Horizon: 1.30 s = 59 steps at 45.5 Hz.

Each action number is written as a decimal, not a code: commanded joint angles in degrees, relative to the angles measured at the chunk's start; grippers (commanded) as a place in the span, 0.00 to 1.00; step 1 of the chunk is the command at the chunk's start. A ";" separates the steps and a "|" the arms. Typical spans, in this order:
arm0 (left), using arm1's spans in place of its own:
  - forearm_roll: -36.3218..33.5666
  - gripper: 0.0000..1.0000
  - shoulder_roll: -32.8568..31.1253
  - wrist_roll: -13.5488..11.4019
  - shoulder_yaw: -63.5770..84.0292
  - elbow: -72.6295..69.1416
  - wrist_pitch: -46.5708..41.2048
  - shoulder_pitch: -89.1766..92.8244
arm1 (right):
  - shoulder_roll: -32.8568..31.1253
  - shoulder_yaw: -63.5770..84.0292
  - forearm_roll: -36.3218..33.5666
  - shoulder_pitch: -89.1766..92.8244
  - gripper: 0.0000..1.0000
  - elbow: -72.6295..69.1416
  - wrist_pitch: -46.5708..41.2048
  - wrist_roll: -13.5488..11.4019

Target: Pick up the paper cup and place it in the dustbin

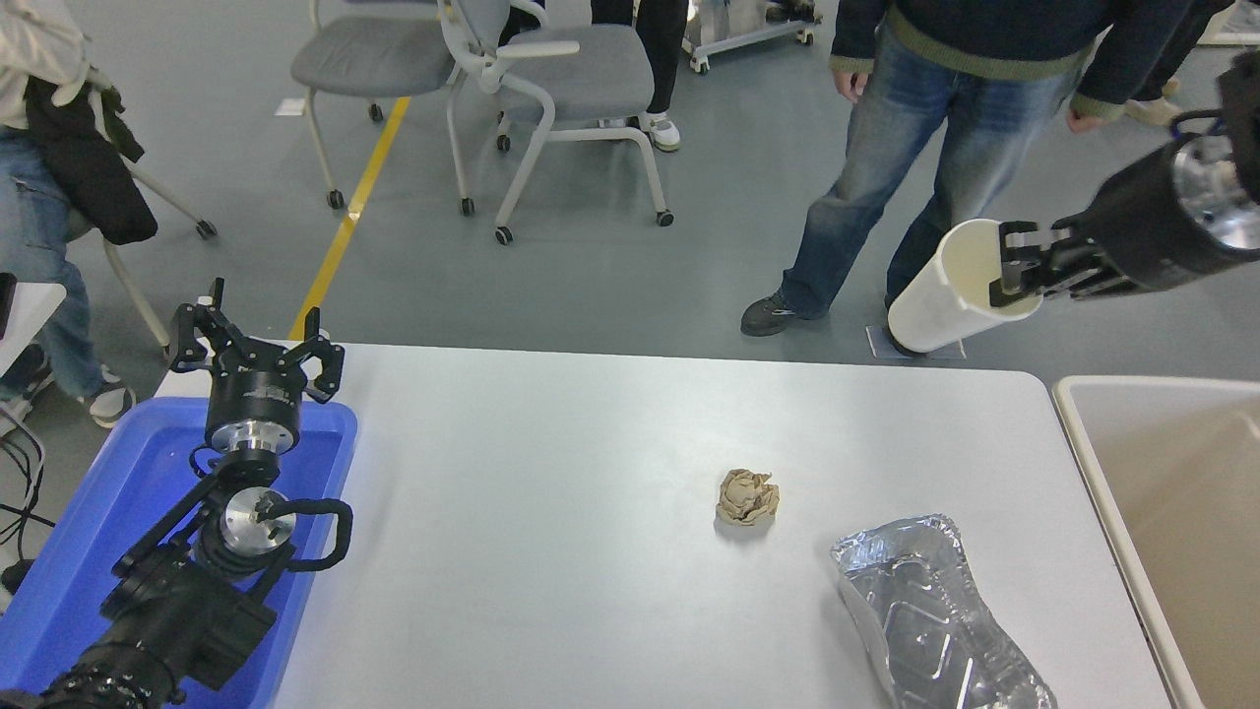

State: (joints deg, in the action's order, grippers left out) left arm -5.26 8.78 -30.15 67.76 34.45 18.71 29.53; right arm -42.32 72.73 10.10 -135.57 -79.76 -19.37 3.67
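On the near side of the white worktop (591, 591) lie a crushed foil tray (935, 620) and, a little farther in, a crumpled brown paper ball (747, 496); the left claw (254, 362) is parked with fingers apart over a blue tray (69, 551) at the lower left. Beyond the far edge, the right claw (1019, 276) is clamped on the rim of the paper cup (950, 295), tilted in mid-air. The pickup looks done; the cup has yet to go over the dustbin (1083, 433) at the right.
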 commanded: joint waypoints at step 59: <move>-0.01 0.99 -0.08 0.00 0.00 0.00 0.01 0.09 | 10.94 -79.58 -28.03 97.16 0.00 75.10 24.30 -6.40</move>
State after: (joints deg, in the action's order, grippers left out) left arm -5.28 8.73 -30.15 67.76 34.47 18.72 29.62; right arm -36.52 2.89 -17.75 -49.38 -11.52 10.88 -1.89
